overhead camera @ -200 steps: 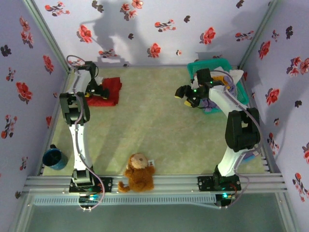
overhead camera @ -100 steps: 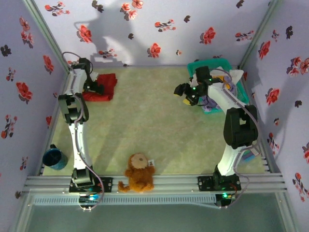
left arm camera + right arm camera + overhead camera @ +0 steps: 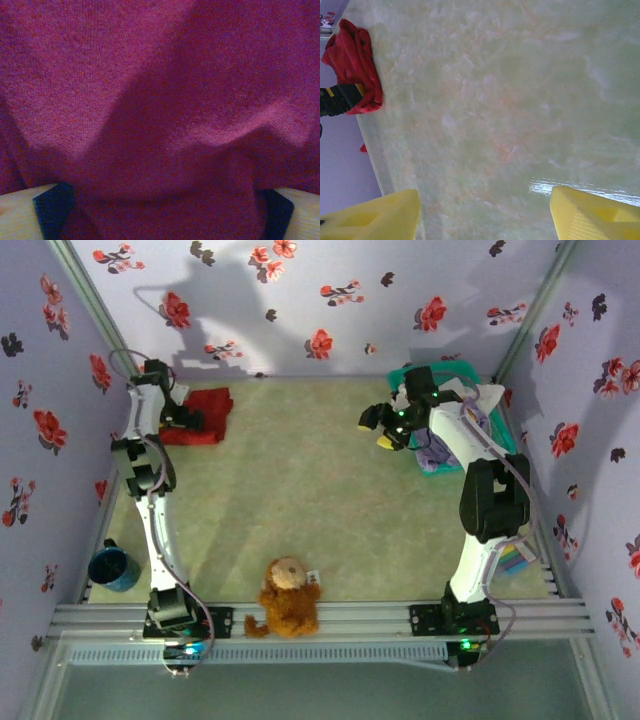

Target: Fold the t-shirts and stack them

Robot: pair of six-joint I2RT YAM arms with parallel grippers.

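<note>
Table (image 3: 300, 490) ctr open; teddy (image 3: 287, 596) near edge, basket (image 3: 450, 366) far-right, red shirt (image 3: 203, 410) far-left.

This is a little robot test booth, like a lab. A left arm (image 3: 160, 530) and a right arm (image 3: 487, 502) are bolted to a metal rail (image 3: 340, 614) at the table (image 3: 300, 500)'s near edge. Flower-paper walls (image 3: 300, 290) stand all around.

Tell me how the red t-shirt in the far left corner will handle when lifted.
Likely floppy: the red t-shirt lies crumpled, with soft folds in the left wrist view. Probably light, being plain knit cloth. It would likely drape and unfold rather than hold its shape.
</note>
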